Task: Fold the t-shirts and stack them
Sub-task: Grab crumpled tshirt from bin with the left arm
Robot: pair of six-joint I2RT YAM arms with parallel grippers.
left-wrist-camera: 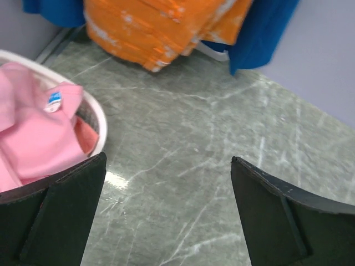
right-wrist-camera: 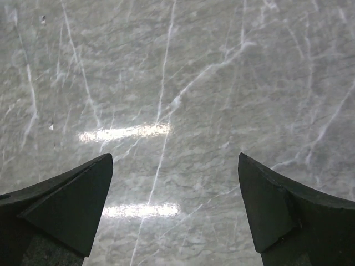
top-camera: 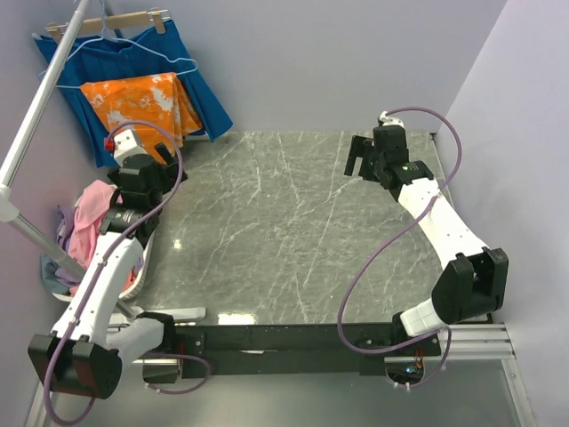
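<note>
Left fingers [left-wrist-camera: 55, 221] and right fingers [right-wrist-camera: 61, 205] stand wide apart and empty, with the t-shirts [left-wrist-camera: 33, 133] heaped in the basket [left-wrist-camera: 97, 114] at the table's [left-wrist-camera: 194, 166] left edge, so the left arm had best pinch one shirt only and lift it clear.

My fingers [left-wrist-camera: 61, 221] are black. The t-shirts [left-wrist-camera: 33, 133] in the white basket [left-wrist-camera: 95, 113] are light pink and salmon, with one tag [left-wrist-camera: 54, 98] blue. Beyond the basket, an orange cloth [left-wrist-camera: 161, 27] blotched white, against blue pleated cloth [left-wrist-camera: 260, 33]. The table [left-wrist-camera: 222, 122] beside the basket — grey-green marble, white veins.
</note>
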